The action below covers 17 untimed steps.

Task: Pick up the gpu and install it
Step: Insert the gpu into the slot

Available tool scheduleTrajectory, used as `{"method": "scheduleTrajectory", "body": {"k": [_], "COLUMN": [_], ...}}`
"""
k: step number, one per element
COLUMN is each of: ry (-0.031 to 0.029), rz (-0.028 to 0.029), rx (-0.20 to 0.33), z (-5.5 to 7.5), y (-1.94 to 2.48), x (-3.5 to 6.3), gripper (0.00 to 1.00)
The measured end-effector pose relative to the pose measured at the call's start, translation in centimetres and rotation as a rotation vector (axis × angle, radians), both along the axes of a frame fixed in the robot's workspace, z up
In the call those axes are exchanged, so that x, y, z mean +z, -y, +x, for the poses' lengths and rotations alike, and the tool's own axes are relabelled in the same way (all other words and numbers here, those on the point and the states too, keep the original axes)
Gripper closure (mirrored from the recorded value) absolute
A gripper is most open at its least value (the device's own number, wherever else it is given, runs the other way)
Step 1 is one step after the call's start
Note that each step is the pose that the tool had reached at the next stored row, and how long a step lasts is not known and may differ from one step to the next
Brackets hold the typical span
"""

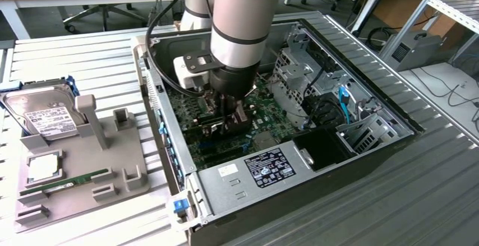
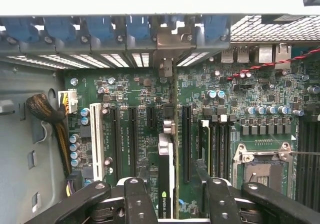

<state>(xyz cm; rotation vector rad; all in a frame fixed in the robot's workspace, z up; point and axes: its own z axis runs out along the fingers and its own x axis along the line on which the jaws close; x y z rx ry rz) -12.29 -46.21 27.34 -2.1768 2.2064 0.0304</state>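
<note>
Tool [image 2: 172,194] straddling upright gpu [image 2: 166,176] over motherboard [image 2: 250,93].

Little can be read. In the wrist view, the thin black expansion card with a white edge [image 2: 166,184] standing on the green motherboard [image 2: 250,83] carries a green-and-white logo patch with pale letters — too cut off to make out. The white sticker [image 1: 270,166] on the grey computer case [image 1: 239,187] and the silver hard drive's white label [image 1: 49,121] show print — none legible.
</note>
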Motion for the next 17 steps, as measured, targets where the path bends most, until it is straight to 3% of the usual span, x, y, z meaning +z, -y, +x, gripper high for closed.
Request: {"method": "scheduleTrajectory", "body": {"k": [5, 17], "ry": [0.0, 0.0], "rz": [0.0001, -0.0007], "rx": [0.038, 0.039], "z": [0.06, 0.06], "y": [-0.01, -0.01], "x": [-0.01, -0.27], "gripper": [0.53, 0.53]}}
